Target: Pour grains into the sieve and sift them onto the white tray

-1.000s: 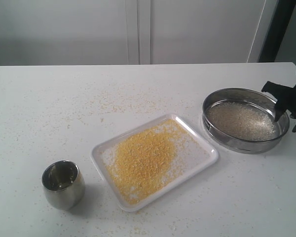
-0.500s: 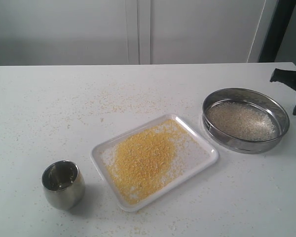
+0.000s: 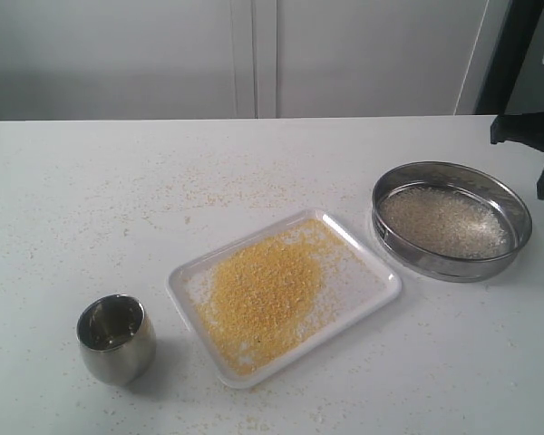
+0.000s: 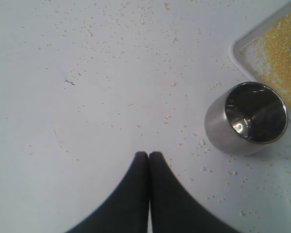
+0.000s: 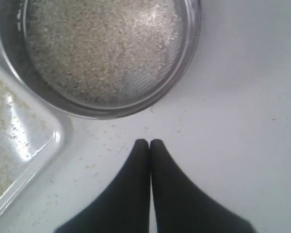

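Left gripper (image 4: 149, 154): I see its two black fingers pressed flat together with nothing between them, hanging over bare counter (image 3: 91, 199).
Right gripper (image 5: 149, 142): closed the same way and holding nothing; its tips are over the counter just outside the sieve's wall.
Sieve (image 3: 435, 265): it sits flat on the counter just beyond the right gripper's tips, clear of them. In the exterior view only a dark part of that arm shows, at the frame edge past the far side of the ring.
Sieve contents: a thin, even layer of pale kernels (image 3: 444, 222) covers most of the mesh, with a bare strip along one side by the wall; I can make out no yellow among them.
White tray (image 3: 367, 283): it lies on the counter between the two grippers, with one rounded corner just beside the sieve and another near the cup. Neither gripper touches it.
Tray contents: a broad heap of yellow meal (image 3: 263, 294) fills the middle, thinning toward the rim, where white shows through.
Cup (image 4: 246, 119): a small shiny steel cup stands upright near the left gripper's tips and apart from them, close to the tray's rim. Its inside looks dark and reflective, and I see no grains in it.
Counter: stray grains are scattered across it around both containers.
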You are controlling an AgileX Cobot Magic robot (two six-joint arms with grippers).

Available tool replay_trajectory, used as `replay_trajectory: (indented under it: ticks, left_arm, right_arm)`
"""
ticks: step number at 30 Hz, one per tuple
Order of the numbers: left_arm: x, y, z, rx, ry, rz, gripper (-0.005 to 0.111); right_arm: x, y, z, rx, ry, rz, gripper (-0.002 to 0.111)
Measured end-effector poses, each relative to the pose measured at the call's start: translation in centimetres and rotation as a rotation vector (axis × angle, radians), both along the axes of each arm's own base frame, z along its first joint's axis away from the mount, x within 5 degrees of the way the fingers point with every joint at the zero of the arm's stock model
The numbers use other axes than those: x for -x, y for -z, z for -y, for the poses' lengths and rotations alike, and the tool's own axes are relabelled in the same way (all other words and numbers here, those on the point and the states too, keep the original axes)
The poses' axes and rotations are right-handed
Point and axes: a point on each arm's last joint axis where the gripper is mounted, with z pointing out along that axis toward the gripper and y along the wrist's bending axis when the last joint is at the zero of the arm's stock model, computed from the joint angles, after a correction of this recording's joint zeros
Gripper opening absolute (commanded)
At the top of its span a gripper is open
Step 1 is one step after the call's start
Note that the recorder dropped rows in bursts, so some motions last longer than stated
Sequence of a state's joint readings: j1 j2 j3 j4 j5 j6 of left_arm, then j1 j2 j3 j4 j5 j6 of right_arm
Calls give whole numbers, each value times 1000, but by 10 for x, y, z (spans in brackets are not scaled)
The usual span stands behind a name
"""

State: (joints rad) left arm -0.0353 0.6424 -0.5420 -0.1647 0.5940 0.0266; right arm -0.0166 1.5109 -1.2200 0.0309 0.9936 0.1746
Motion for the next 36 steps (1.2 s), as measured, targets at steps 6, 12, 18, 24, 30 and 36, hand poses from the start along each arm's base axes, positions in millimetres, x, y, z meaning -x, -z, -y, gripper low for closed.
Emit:
replay_trajectory:
  ticks: [6, 12, 18, 24, 30, 36]
  left_arm:
    - [0, 0, 0, 0, 0, 0, 0]
    - [0, 0, 0, 0, 0, 0, 0]
    - [0, 0, 0, 0, 0, 0, 0]
    - [0, 0, 0, 0, 0, 0, 0]
    - [0, 0, 0, 0, 0, 0, 0]
    - [0, 0, 0, 0, 0, 0, 0]
  right_arm:
    - [26, -9, -13, 0, -85, 28, 0]
    - [56, -18, -14, 19, -139, 75, 0]
    - [93, -30, -13, 52, -193, 191, 0]
    - [134, -37, -14, 75, -237, 334, 0]
    - [176, -39, -18, 44, -280, 460, 0]
    - [208, -30, -17, 45, -280, 536, 0]
